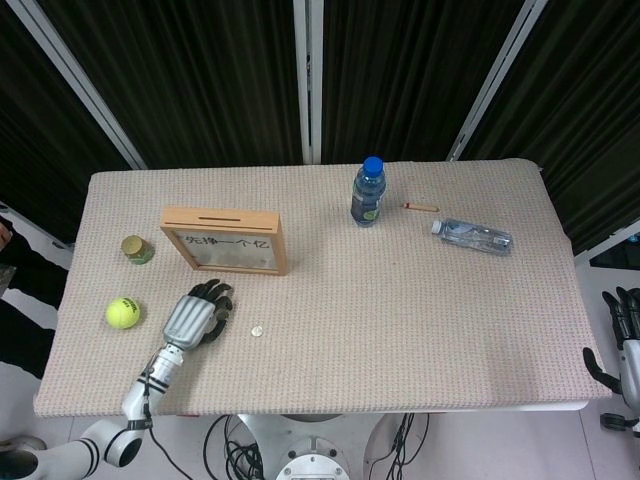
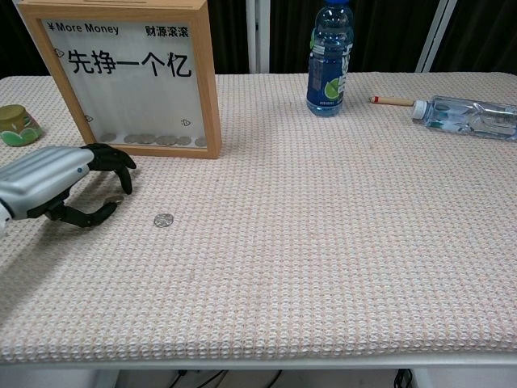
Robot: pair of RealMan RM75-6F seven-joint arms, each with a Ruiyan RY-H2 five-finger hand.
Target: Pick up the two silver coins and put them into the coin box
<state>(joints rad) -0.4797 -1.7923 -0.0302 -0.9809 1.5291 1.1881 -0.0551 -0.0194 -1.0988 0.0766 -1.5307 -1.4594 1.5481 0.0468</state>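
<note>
Mia: Silver coin [image 2: 164, 219] on the bumpy cloth, do you see it? It lies flat well back from the front edge of the table [image 1: 420, 330], on the left side.

Ben: Yes. The left robot hand [image 2: 60, 184] is just beside it, low over the cloth, with its dark fingers [image 2: 113, 162] curled down. I think there is something small and shiny at one fingertip, maybe the other coin, but it is too tiny to tell. So I cannot say if that robot hand holds anything.

Mia: Where does the coin have to go?

Ben: Into the coin box [image 1: 226, 240], the wooden one standing just behind the robot hand. The slot is on top.

Mia: What could go wrong?

Ben: The coin is thin and flat. The fingers could slide over it, or push it along the cloth. It could also slip out on the way up, or miss the thin slot and roll away.

Mia: And the right robot hand [image 1: 625, 345]?

Ben: It hangs past the right edge of the table, holding nothing, fingers apart.
</note>
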